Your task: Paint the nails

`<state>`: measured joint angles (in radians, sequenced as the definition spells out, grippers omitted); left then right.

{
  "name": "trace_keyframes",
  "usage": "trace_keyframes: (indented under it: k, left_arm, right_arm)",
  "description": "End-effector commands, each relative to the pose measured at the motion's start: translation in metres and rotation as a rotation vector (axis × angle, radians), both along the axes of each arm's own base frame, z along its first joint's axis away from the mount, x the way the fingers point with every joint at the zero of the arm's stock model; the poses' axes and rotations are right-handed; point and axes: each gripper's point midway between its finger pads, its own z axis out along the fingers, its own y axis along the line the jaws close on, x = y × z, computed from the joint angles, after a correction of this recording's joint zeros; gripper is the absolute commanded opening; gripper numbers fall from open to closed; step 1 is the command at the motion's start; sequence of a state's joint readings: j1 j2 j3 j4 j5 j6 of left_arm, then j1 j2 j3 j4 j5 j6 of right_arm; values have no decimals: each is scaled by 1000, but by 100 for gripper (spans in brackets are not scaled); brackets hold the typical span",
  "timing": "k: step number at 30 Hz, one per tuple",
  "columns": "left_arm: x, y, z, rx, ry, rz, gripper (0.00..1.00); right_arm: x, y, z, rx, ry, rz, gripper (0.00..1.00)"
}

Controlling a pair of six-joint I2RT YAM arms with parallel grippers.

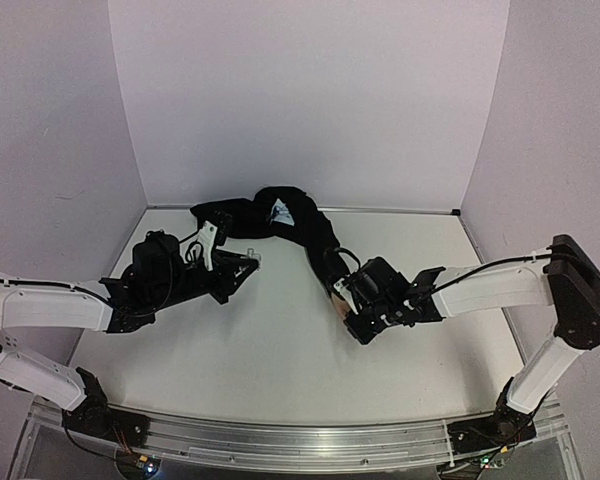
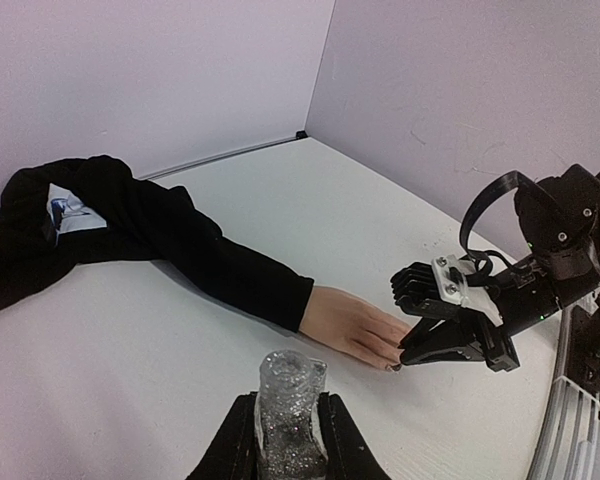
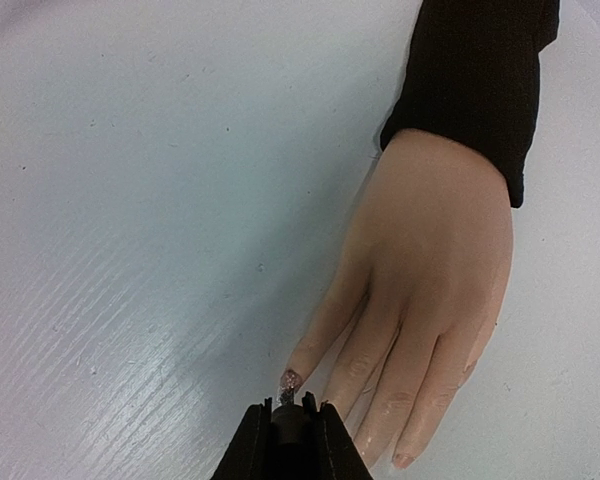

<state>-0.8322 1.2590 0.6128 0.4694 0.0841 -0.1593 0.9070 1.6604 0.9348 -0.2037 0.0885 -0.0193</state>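
Observation:
The mannequin hand (image 3: 430, 260) lies palm down on the white table, its wrist in a black sleeve (image 3: 475, 80). My right gripper (image 3: 292, 408) is shut on the black handle of a polish brush (image 3: 292, 425). The brush tip touches the glittery nail (image 3: 290, 381) of the leftmost finger; a bare pale nail (image 3: 403, 461) shows further right. In the left wrist view the right gripper (image 2: 450, 340) meets the hand's (image 2: 350, 325) fingertips. My left gripper (image 2: 288, 400) is shut on an uncapped clear bottle (image 2: 290, 400) of glitter polish, held upright, a short way from the hand.
The black sleeve (image 1: 290, 225) trails back in a heap toward the rear wall. Lilac walls close the table at the back and both sides. From above, the left gripper (image 1: 248, 264) is left of centre and the right gripper (image 1: 348, 305) sits over the mannequin hand (image 1: 337, 300).

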Motion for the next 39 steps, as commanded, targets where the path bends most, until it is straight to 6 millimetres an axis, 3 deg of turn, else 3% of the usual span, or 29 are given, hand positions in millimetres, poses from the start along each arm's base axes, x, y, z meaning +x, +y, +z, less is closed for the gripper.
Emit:
trace_keyframes:
  k: [1, 14, 22, 28, 39]
  left_arm:
    - [-4, 1, 20, -52, -31, -7, 0]
    - [-4, 2, 22, -53, -34, -9, 0]
    - [-4, 0, 22, -53, -32, -14, 0]
    - [-4, 0, 20, -55, -31, -15, 0]
    - [-5, 2, 18, -46, -31, -9, 0]
  right_arm:
    - [-2, 1, 8, 18, -4, -3, 0]
    - [-7, 2, 4, 14, 28, 12, 0]
    - [-13, -2, 19, 20, 7, 26, 0]
    - [-3, 8, 27, 39, -36, 30, 0]
    - [6, 17, 19, 38, -41, 24, 0]
